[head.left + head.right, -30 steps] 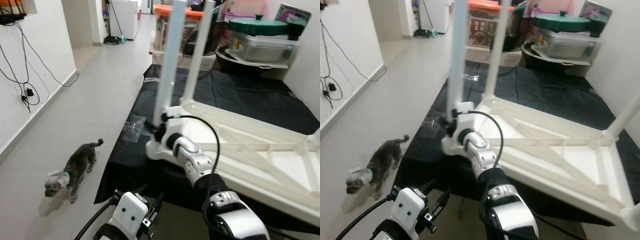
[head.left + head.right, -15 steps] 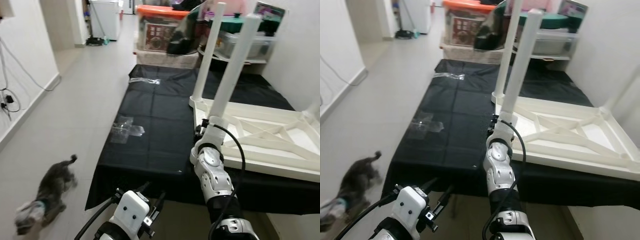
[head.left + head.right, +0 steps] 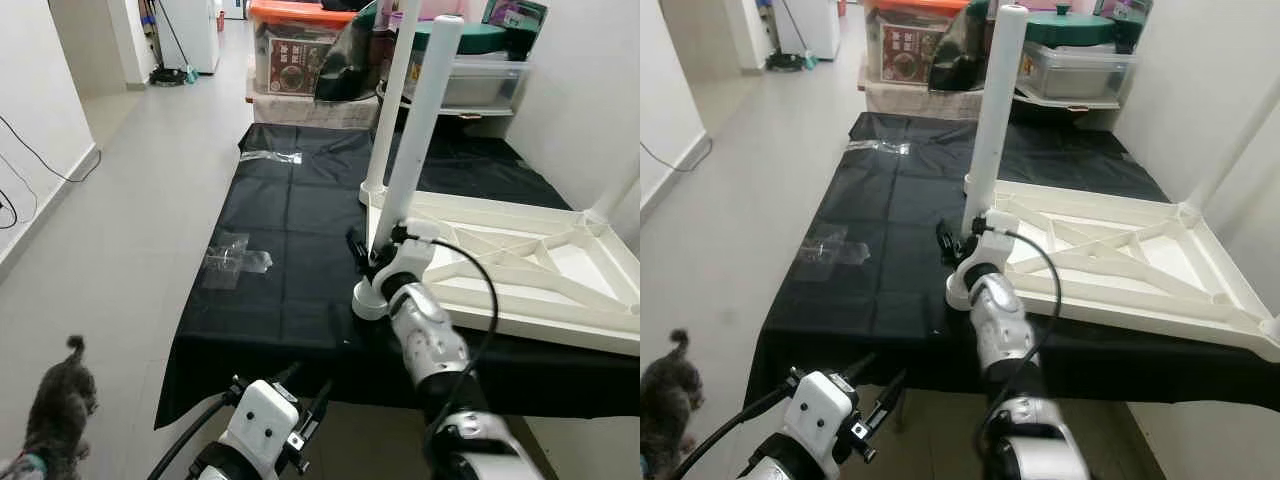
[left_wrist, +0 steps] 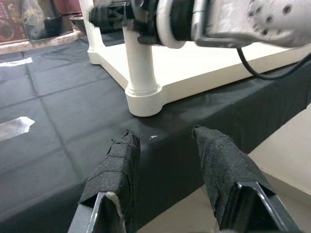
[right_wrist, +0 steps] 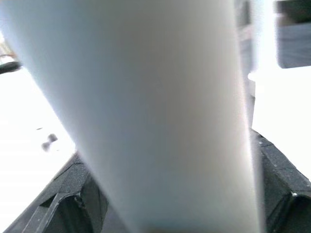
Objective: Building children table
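A white plastic children's table [image 3: 500,270] lies upside down on a black cloth [image 3: 290,250] spread over a low surface. Its legs point straight up. The nearest leg [image 3: 420,120] stands at the table's near corner, and the right hand [image 3: 365,255] is closed around it low down, just above its socket. A second leg [image 3: 390,100] rises just behind the nearest one. The left hand [image 4: 167,160] hangs in front of the cloth's near edge, higher than that corner, fingers parted and holding nothing. Strips of clear tape are stuck on the cloth beside the table. A grey dog [image 3: 55,410] stands on the tiled floor [image 3: 120,250], well apart from the table.
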`<state>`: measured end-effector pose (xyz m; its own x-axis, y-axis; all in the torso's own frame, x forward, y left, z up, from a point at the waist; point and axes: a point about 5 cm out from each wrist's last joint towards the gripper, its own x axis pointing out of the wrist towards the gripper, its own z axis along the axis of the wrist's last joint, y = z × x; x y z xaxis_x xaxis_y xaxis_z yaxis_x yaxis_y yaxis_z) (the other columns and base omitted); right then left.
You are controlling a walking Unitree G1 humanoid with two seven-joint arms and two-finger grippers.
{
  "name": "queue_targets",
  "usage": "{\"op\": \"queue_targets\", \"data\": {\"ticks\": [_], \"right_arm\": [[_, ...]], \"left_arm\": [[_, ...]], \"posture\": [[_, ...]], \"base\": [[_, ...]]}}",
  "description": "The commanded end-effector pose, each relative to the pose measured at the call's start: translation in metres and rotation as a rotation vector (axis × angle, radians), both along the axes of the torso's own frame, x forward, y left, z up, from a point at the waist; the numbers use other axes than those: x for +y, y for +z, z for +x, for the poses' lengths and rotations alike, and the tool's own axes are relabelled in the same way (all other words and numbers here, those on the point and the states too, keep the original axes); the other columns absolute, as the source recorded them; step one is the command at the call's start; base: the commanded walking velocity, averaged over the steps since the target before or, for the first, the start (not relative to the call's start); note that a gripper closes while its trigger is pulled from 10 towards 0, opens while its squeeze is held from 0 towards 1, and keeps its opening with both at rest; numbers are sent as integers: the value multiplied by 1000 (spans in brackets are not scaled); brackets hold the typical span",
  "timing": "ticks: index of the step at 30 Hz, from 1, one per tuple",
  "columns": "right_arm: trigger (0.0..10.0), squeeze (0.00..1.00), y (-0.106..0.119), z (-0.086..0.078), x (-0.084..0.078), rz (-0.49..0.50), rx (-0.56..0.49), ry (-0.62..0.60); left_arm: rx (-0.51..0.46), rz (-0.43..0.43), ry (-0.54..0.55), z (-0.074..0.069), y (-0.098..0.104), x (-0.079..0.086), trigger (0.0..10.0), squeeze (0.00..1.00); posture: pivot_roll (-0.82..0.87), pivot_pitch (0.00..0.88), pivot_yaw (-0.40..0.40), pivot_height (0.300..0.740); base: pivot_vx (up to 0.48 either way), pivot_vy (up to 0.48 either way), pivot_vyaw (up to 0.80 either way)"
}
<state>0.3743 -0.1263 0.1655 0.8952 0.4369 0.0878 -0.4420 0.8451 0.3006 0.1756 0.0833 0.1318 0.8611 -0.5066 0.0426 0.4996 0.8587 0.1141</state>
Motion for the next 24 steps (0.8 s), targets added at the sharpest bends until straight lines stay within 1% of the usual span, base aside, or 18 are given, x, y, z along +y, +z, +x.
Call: {"op": "queue_targets", "data": {"ticks": [1, 2, 3, 4, 5, 6, 8, 12, 13, 14, 15, 16, 17, 20, 21, 22, 23, 24], "right_arm": [[10000, 0, -5, -6, 15, 20, 21, 203], [10000, 0, -4, -16, 14, 6, 14, 464], [10000, 0, -3, -25, 16, -11, 20, 629], [10000, 0, -3, -25, 16, -11, 20, 629], [10000, 0, -2, -29, 21, -34, 19, 732], [10000, 0, -1, -30, 27, -61, 11, 791], [10000, 0, 0, -29, 30, -77, 5, 816], [10000, 0, -2, -32, 53, -158, -26, 985], [10000, 0, -2, -32, 53, -158, -26, 985], [0, 0, -5, -33, 61, -188, -25, 1018], [0, 0, -5, -33, 61, -188, -25, 1018], [0, 0, -8, -34, 71, -206, -36, 994], [0, 0, -8, -34, 71, -206, -36, 994], [0, 0, -11, -35, 76, -229, -41, 932], [0, 0, -14, -31, 76, -244, -32, 852], [0, 0, -14, -31, 76, -244, -32, 852], [0, 0, -15, -29, 76, -253, -25, 798], [0, 0, -16, -23, 73, -250, -18, 665]], "left_arm": [[24, -3, -2, 0, -5, 0, 10000, 0], [24, -3, -3, 0, -5, 0, 10000, 0], [24, -2, -4, 0, -5, 0, 10000, 0], [24, -2, -4, 0, -5, 0, 10000, 0], [24, -2, -4, 0, -5, 0, 10000, 0], [25, -2, -5, 0, -5, 0, 10000, 0], [26, -2, -5, -1, -6, 0, 10000, 0], [25, -4, -4, -1, -5, -1, 10000, 0], [25, -4, -4, -1, -5, -1, 10000, 0], [25, -4, -3, -2, -5, -1, 10000, 0], [25, -4, -3, -2, -5, -1, 10000, 0], [25, -4, -1, -2, -5, -1, 10000, 0], [25, -4, -1, -2, -5, -1, 10000, 0], [26, -6, -2, -2, -6, -1, 10000, 0], [27, -6, -2, -3, -6, -1, 10000, 0], [27, -6, -2, -3, -6, -1, 10000, 0], [27, -6, -3, -3, -6, -1, 10000, 0], [28, -7, -5, -3, -6, -1, 10000, 0]], "posture": [[124, 30, -93, 740], [123, 27, -92, 740], [124, 28, -92, 740], [124, 28, -92, 740], [125, 28, -93, 740], [125, 28, -93, 740], [127, 25, -94, 740], [132, 24, -102, 740], [132, 24, -102, 740], [134, 22, -105, 740], [134, 22, -105, 740], [133, 22, -106, 740], [133, 22, -106, 740], [134, 18, -108, 740], [129, 16, -103, 740], [129, 16, -103, 740], [129, 16, -103, 740], [127, 12, -102, 740]], "base": [[0, 0, 0], [0, 0, 0], [0, 0, 0], [0, 0, 0], [0, 0, 0], [0, 0, 0], [0, 0, 0], [0, 0, 0], [0, 0, 0], [0, 0, 0], [0, 0, 0], [0, 0, 0], [0, 0, 0], [0, 0, 0], [0, 0, 0], [0, 0, 0], [0, 0, 0], [0, 0, 0]]}}
